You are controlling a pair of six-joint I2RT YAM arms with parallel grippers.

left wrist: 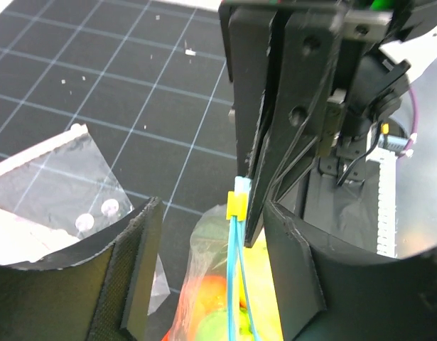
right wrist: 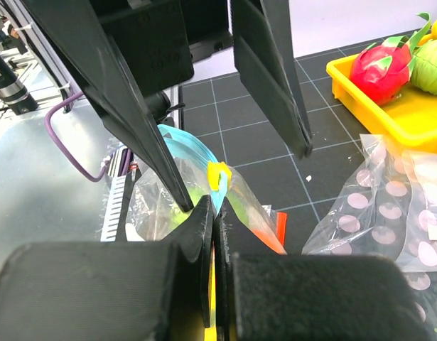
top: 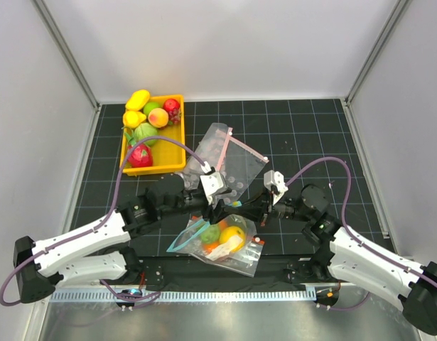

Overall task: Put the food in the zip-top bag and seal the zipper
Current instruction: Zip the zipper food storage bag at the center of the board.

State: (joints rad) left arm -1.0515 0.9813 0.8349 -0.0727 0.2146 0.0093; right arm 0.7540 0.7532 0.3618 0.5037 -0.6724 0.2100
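Close to the near edge of the gridded black table [top: 310,135] lies the crinkled clear zip-top bag [top: 239,259], holding glossy round fruit; its white label is too small to read. The right gripper [right wrist: 213,213] is pinched tight on the teal zipper [right wrist: 182,142] beside a yellow slider [right wrist: 218,175]. The left gripper [left wrist: 212,213] gapes around the strip, not gripping it. Beyond them are a dotted bag [top: 236,167] and a yellow plastic tray [top: 168,145].

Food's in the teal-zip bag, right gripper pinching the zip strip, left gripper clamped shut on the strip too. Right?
Not quite. The left gripper is open, not clamped: in the left wrist view its fingers stand apart on either side of the zip strip. The rest holds: the food is in the bag and the right gripper is shut on the strip.
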